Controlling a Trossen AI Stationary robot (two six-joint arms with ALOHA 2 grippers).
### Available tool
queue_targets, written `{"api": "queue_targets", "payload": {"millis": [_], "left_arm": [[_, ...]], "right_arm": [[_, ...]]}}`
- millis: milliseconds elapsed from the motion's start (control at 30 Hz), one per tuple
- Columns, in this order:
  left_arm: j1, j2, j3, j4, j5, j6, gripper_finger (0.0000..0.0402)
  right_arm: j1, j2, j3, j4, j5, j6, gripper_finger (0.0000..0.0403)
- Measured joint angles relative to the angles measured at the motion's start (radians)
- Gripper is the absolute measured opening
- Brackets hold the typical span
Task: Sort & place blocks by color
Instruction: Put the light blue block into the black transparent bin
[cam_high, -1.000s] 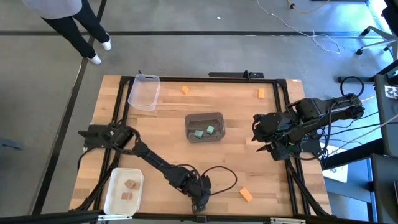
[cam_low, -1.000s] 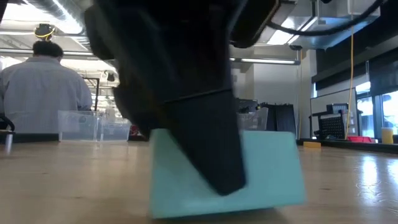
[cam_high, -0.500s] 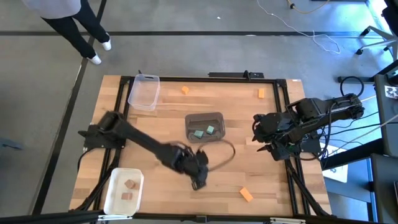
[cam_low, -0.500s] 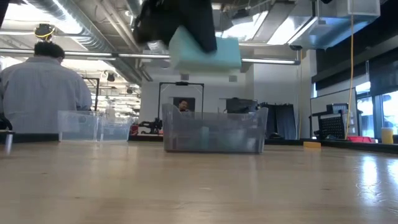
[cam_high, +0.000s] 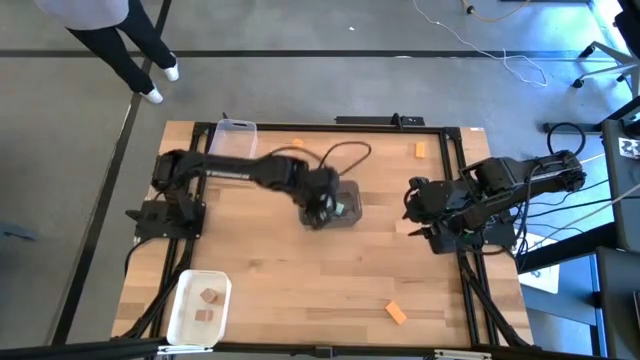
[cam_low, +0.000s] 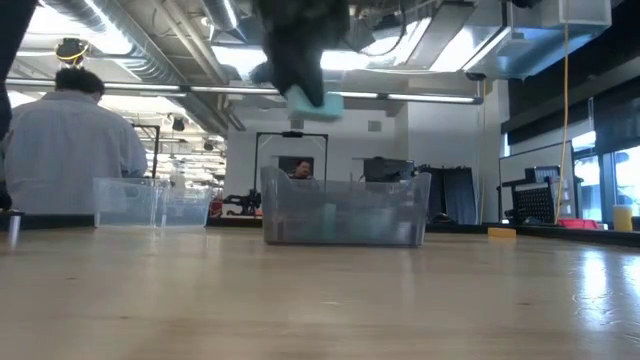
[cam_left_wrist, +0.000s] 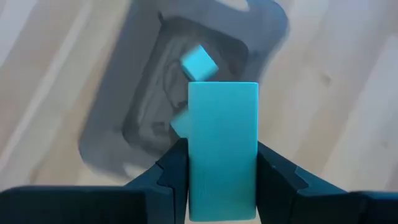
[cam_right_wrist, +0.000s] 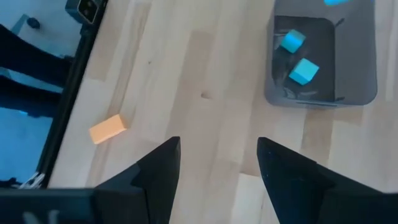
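- The left gripper (cam_left_wrist: 221, 180) is clamped on a teal block (cam_left_wrist: 222, 149), a flat, smooth rectangle held upright between the fingers (cam_left_wrist: 171, 177), above the grey bin (cam_high: 330, 204).
- Two more teal blocks (cam_right_wrist: 291, 41) lie inside that bin.
- Orange blocks (cam_high: 396, 313) lie scattered on the table (cam_high: 270, 270); tan blocks (cam_high: 209, 296) sit in the white bin (cam_high: 198, 307).
- The right gripper (cam_right_wrist: 214, 165) waits at the table's right edge, jaws apart, holding nothing.
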Motion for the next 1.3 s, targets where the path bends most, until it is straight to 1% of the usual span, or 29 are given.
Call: {"api": "queue_targets", "payload": {"millis": [167, 400, 567, 733, 900, 1033, 1100, 1200, 1300], "left_arm": [[0.106, 0.047, 0.0, 0.037, 0.063, 0.148, 0.0121], [0.179, 0.16, 0.0, 0.109, 0.15, 0.259, 0.0121], [0.19, 0.257, 0.0, 0.158, 0.147, 0.301, 0.0121], [0.188, 0.315, 0.0, 0.183, 0.152, 0.319, 0.0121], [0.186, 0.333, -0.001, 0.176, 0.15, 0.338, 0.0121], [0.178, 0.333, -0.001, 0.178, 0.129, 0.339, 0.0121], [0.176, 0.33, -0.001, 0.179, 0.119, 0.339, 0.0142], [0.173, 0.322, 0.0, 0.177, 0.117, 0.339, 0.0187], [0.169, 0.305, 0.01, 0.17, 0.119, 0.337, 0.0214]], "right_arm": [[0.0, 0.0, 0.0, 0.008, 0.024, 0.05, 0.0212], [0.0, 0.0, 0.0, 0.009, 0.047, 0.084, 0.0212], [0.0, 0.0, 0.0, 0.028, 0.047, 0.084, 0.0212], [0.0, 0.0, 0.0, 0.032, 0.048, 0.084, 0.0212], [0.0, 0.0, 0.0, 0.031, 0.048, 0.094, 0.0212], [0.0, 0.0, 0.0, 0.031, 0.048, 0.108, 0.0212], [0.0, 0.0, 0.0, 0.031, 0.048, 0.109, 0.0212], [0.0, 0.0, 0.0, 0.031, 0.048, 0.111, 0.0212], [0.0, 0.0, 0.0, 0.031, 0.048, 0.113, 0.0212]]}}
